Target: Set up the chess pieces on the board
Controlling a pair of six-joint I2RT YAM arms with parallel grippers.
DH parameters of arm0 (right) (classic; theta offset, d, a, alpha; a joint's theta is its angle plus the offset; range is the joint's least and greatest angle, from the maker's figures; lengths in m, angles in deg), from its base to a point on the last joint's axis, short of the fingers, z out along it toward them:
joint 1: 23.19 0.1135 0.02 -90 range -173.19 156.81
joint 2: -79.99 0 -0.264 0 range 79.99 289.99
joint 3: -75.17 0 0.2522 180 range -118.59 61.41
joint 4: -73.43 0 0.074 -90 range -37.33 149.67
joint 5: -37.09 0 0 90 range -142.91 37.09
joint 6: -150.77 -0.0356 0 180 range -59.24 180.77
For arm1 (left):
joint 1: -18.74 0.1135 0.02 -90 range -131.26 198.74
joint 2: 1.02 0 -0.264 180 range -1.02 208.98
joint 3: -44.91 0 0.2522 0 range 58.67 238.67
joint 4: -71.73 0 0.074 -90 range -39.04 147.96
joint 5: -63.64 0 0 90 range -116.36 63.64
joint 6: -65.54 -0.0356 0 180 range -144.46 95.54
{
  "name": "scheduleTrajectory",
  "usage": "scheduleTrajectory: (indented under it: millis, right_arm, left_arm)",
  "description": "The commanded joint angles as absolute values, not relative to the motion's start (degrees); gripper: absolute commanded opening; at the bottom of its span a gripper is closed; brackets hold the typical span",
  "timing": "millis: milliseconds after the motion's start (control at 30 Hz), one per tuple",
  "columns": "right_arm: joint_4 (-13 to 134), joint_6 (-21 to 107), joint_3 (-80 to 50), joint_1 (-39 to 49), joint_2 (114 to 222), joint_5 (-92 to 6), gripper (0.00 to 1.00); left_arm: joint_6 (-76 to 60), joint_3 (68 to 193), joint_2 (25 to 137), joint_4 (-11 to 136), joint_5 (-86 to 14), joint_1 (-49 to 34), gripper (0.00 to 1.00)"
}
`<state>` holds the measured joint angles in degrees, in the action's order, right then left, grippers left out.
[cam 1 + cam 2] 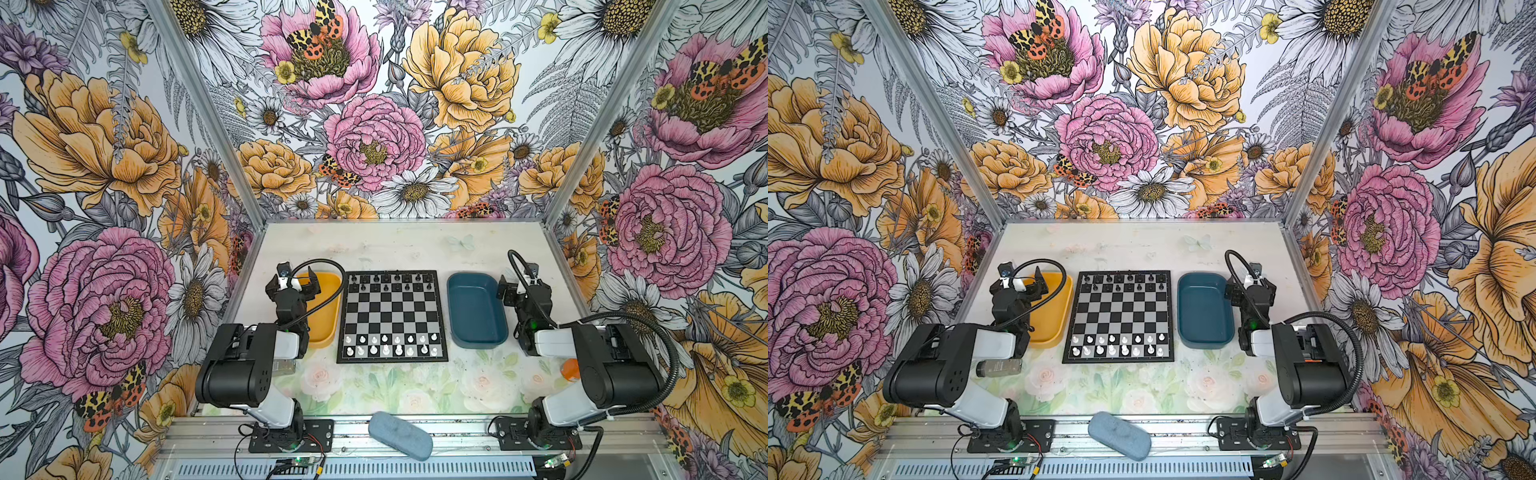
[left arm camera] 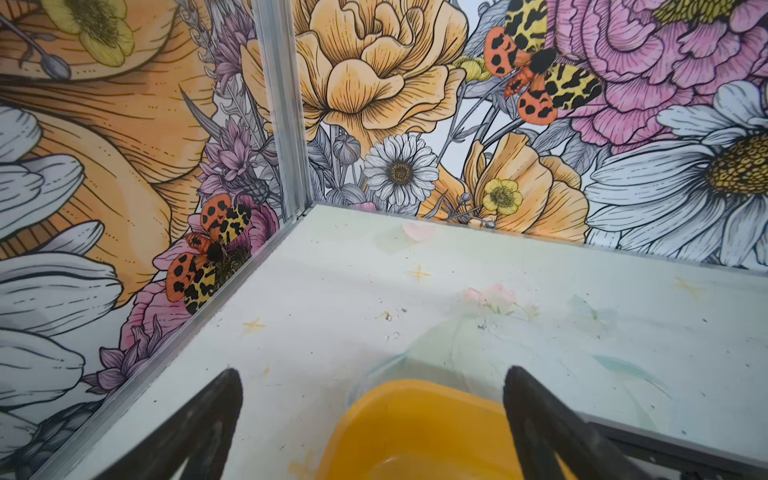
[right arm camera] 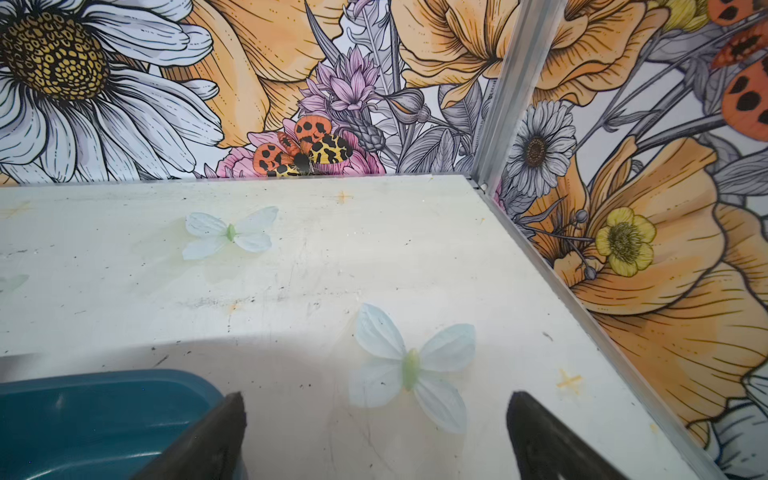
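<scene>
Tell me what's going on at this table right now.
Two robot arms flank the board, and neither is handling anything. The left gripper hangs open over the yellow tray. The right gripper is open beside the blue tray, which looks empty. The white chess pieces stand on the board's two near rows and the black pieces on the two far rows, so the setup looks about done.

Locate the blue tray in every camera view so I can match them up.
Both top views: the blue tray lies right of the board, empty.
Left wrist: not in it; only the yellow tray shows.
Right wrist: one corner shows, partly behind the right claw.
Shared landmark: the open right claw beside the tray's far right corner.
</scene>
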<state>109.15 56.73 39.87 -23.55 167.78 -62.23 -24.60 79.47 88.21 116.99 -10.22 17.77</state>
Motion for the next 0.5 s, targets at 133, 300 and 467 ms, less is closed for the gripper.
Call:
scheduleTrajectory:
  millis: [133,300,467]
  right_arm:
    - [109.33,55.9,38.93,-23.63,167.91,-61.17,1.0]
    - [109.25,55.88,38.98,-23.59,168.0,-61.18,1.0]
    - [108.96,55.76,38.69,-23.71,168.13,-61.07,1.0]
  left_arm:
    - [-23.42,79.32,87.89,113.96,-11.07,17.77,0.99]
    - [-23.44,79.26,87.85,114.03,-11.07,17.74,0.99]
    - [-23.4,79.29,87.86,114.03,-11.05,17.86,0.99]
